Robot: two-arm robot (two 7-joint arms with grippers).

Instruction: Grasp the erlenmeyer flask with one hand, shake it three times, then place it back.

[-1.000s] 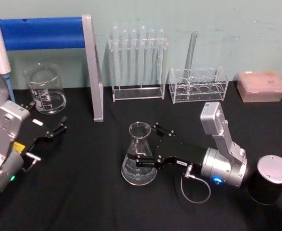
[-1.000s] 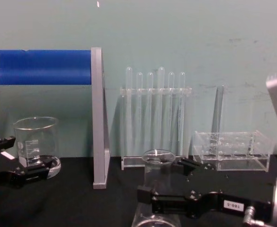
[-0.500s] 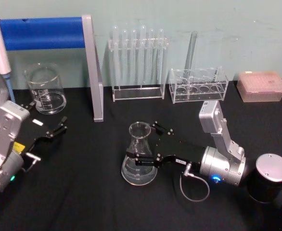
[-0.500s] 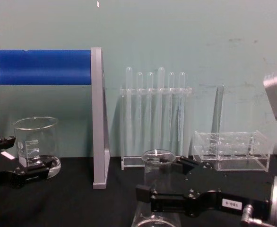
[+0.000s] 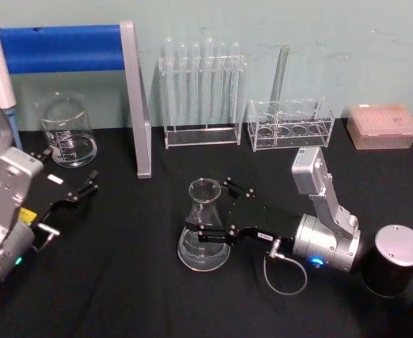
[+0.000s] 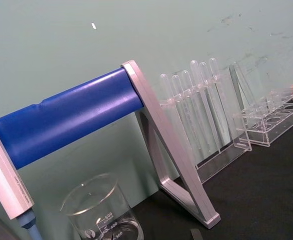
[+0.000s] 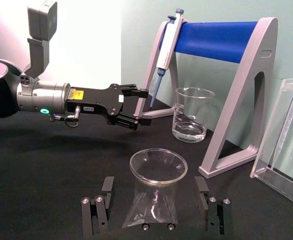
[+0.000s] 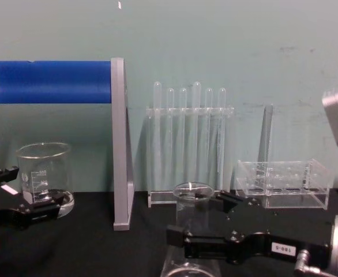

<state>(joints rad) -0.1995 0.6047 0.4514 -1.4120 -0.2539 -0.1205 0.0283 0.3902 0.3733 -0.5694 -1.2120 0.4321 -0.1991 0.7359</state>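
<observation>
Two fingers of the right gripper (image 5: 208, 208) are spread either side of the erlenmeyer flask (image 5: 205, 250), clear of the glass, which stands upright on the black table (image 5: 136, 282) in front of the test tube rack (image 5: 201, 91). Beaker (image 5: 67, 130) and blue-barred pipette stand (image 5: 65, 46) sit off left by the parked left gripper (image 5: 79, 189), fingers apart too. A smaller rack (image 5: 290, 123) and pink tip box (image 5: 381, 125) are back right.

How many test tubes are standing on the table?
7. Six tubes stand in the tall rack; one tube stands in the low rack beside it. None seems hidden.
</observation>
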